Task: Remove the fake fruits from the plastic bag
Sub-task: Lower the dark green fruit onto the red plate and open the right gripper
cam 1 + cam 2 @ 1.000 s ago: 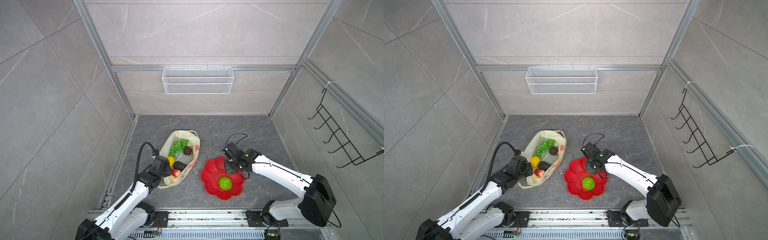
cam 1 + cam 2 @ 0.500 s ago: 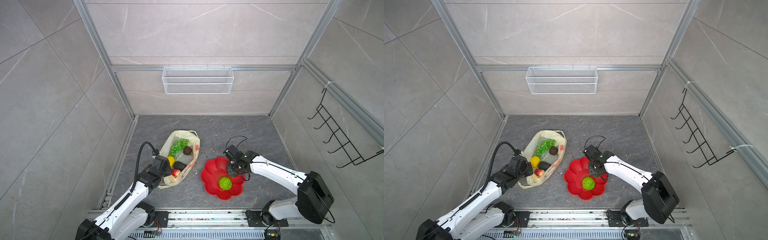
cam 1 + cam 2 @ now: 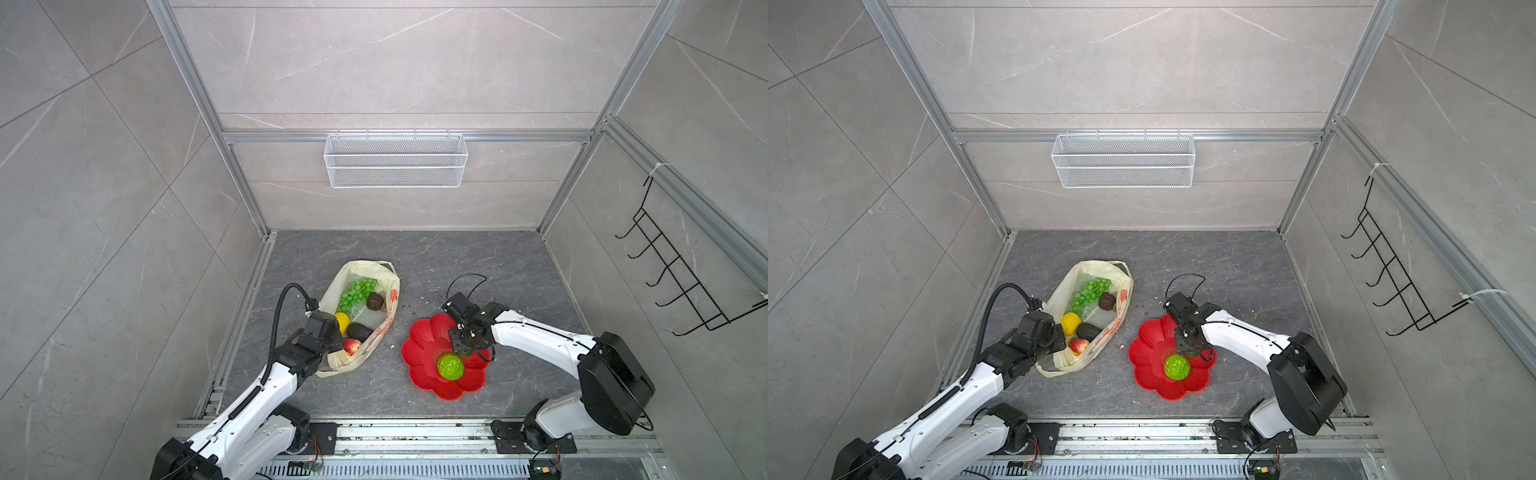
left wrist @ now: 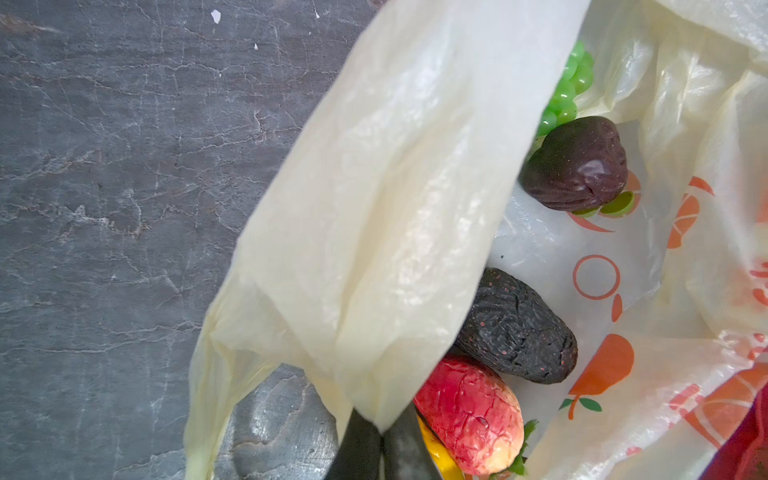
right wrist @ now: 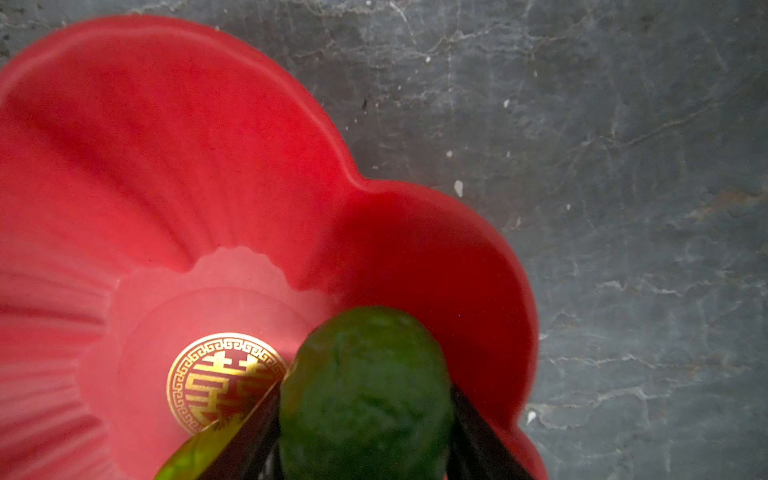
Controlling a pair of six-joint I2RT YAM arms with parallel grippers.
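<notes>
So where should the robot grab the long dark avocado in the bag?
Probably best to grip the long dark avocado across its narrow middle, coming straight down through the plastic bag at its open mouth. It lies on its side, top uncovered, and the strawberry crowds one end.

The plastic bag (image 3: 390,286) was laid on the bench (image 3: 457,270), left of the plate (image 3: 419,332). Inside, grape bunch (image 3: 357,291) and avocado (image 3: 375,301) were placed behind lemon (image 3: 343,322), second avocado (image 3: 359,331) and strawberry (image 3: 352,345). A round fruit (image 3: 451,366) was set in the plate, another fruit (image 5: 365,395) clasped in the right fingers (image 5: 473,432) above it.
</notes>
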